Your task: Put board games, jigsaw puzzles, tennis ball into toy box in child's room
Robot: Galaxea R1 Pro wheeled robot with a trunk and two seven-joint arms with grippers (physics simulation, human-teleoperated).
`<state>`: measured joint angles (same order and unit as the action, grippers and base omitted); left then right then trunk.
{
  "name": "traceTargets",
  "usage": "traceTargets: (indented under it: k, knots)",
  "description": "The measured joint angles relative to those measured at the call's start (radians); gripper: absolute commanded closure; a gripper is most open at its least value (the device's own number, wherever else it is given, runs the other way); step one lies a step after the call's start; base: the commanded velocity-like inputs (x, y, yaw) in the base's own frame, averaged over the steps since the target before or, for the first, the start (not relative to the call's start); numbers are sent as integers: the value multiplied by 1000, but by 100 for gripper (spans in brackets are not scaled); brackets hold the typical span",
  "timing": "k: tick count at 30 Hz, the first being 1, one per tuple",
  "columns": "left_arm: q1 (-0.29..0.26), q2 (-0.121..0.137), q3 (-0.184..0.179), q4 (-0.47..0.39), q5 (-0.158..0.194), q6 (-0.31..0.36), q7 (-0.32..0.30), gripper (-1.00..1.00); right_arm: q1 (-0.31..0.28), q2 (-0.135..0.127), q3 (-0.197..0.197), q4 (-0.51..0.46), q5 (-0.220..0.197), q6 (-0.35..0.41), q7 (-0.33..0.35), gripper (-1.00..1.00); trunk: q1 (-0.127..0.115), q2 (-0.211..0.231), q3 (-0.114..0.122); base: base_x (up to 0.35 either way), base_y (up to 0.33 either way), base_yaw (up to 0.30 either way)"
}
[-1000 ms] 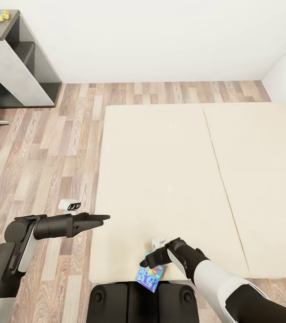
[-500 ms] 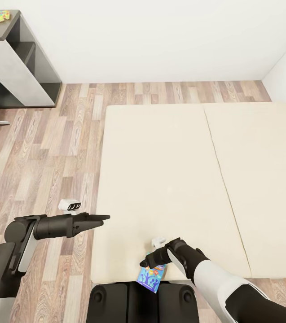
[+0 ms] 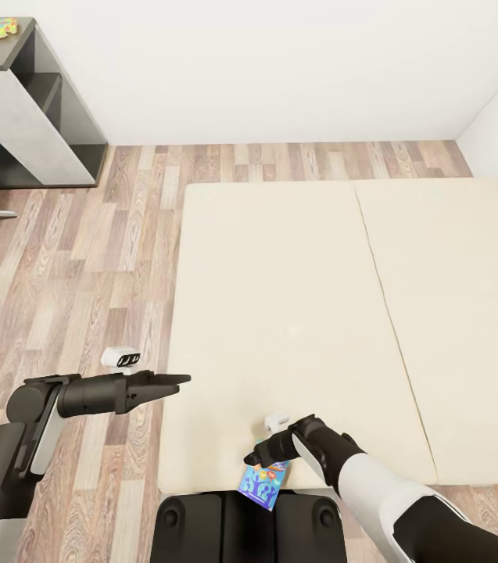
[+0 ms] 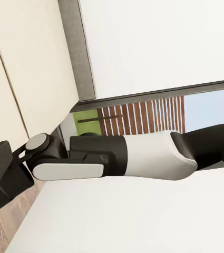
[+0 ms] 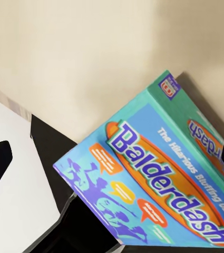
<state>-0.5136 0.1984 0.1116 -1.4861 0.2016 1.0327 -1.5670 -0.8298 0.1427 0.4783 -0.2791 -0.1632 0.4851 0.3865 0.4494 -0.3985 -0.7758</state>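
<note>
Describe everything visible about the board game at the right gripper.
The board game is a flat rectangular box, seemingly cardboard, with a blue printed cover, teal sides and an orange band reading "Balderdash" above coloured speech bubbles. It is closed and rests tilted on the near edge of the bed, in front of the robot's trunk. The right gripper is open above its upper end.

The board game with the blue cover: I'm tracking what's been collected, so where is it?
In the head view the board game rests under the open right tool on the bed's near edge, just above the robot's base.
</note>
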Motion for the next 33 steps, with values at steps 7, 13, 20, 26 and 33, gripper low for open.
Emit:
traceTargets:
  k: [7,13,20,26,33]
  knots:
    - [0,1,0,0,0,0,0,-100,1,-6,-1,-3,-7,-1,0,-100,0,0,0,0,0,0]
    - [0,1,0,0,0,0,0,-100,2,-8,-1,-6,-3,0,0,-100,0,0,0,0,0,0]
    - [0,1,0,0,1,0,0,-100,2,-10,-1,-7,-7,0,1,-100,0,0,0,0,0,0]
    - [0,1,0,0,0,0,0,-100,1,-10,-2,-8,-9,2,2,-100,0,0,0,0,0,0]
    - [1,1,0,0,0,0,0,-100,2,-11,-3,-9,-10,2,1,-100,0,0,0,0,0,0]
